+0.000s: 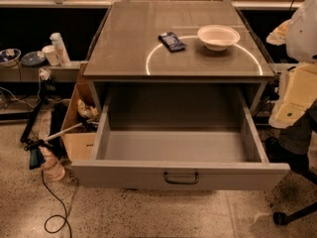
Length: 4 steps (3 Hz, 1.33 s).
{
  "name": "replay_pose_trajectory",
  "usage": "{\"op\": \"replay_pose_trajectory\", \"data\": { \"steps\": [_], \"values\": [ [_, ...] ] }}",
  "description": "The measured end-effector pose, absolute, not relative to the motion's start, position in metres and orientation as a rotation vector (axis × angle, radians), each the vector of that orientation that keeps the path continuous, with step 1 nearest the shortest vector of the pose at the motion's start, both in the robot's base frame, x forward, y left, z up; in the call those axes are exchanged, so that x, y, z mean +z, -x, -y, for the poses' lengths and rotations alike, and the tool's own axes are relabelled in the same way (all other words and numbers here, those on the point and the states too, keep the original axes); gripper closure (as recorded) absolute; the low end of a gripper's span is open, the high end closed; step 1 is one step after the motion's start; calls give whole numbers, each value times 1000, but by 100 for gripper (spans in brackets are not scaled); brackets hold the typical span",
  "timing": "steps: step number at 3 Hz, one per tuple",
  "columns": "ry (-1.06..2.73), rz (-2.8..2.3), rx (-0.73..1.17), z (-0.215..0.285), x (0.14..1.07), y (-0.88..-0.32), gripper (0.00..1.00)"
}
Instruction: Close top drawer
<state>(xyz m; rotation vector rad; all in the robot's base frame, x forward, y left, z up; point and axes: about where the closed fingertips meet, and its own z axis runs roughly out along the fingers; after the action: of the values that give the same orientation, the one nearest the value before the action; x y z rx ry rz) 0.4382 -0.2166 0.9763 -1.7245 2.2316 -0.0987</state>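
1. Speckled stone floor (pixel 148 214) lies beneath a grey metal cabinet whose flat grey top (pixel 124 43) carries a round white bowl (pixel 218 36) and a dark blue packet (pixel 172 41).
2. The wide grey metal top drawer (pixel 124 175) stands pulled far out toward the camera, nothing visible inside, with a small dark loop handle (pixel 181 178) centred on its front.
3. Closing seems not yet begun. The gripper's jaws are spread wide.
4. The next move likely calls for a straight, square push on the front panel.

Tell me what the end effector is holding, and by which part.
Nothing: the end effector is wide open. Robot parts show at the right edge. The drawer stands open, its handle free.
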Motion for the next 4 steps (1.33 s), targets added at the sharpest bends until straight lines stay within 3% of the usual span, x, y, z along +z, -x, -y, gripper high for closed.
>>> {"op": "replay_pose_trajectory", "data": {
  "steps": [1,2,4],
  "values": [
    [1724,-2232,-99,217,976,-438,0],
    [1724,-2232,-99,217,976,-438,14],
    [1724,-2231,-99,217,976,-438,61]
  ]
}}
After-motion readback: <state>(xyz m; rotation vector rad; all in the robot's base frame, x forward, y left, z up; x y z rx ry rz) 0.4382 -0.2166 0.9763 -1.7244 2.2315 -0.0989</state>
